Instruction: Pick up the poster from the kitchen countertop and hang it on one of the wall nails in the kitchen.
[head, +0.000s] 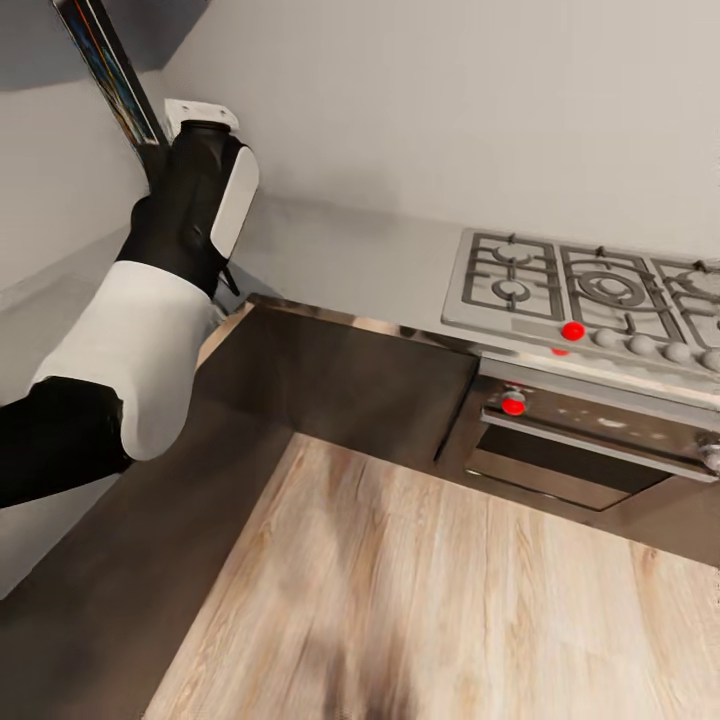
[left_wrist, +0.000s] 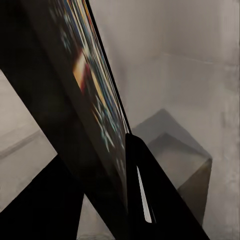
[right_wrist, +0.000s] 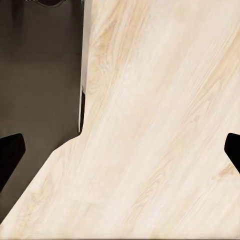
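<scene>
Left claw (head: 160, 150) clamped on poster (head: 105, 65), lifted off bench (head: 370, 265), upper left of frame. Right claw (right_wrist: 120, 150) open over floor (right_wrist: 160, 125). Pickup done; hanging left.

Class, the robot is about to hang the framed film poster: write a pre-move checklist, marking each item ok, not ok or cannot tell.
1. Black-framed colourful film poster held in the left hand: ok.
2. Poster lifted off the grey metallic countertop: ok.
3. Wall nail in sight: cannot tell.
4. Right hand open and free, over the pale wooden floor: ok.
5. Poster away from the steel gas hob: ok.
</scene>
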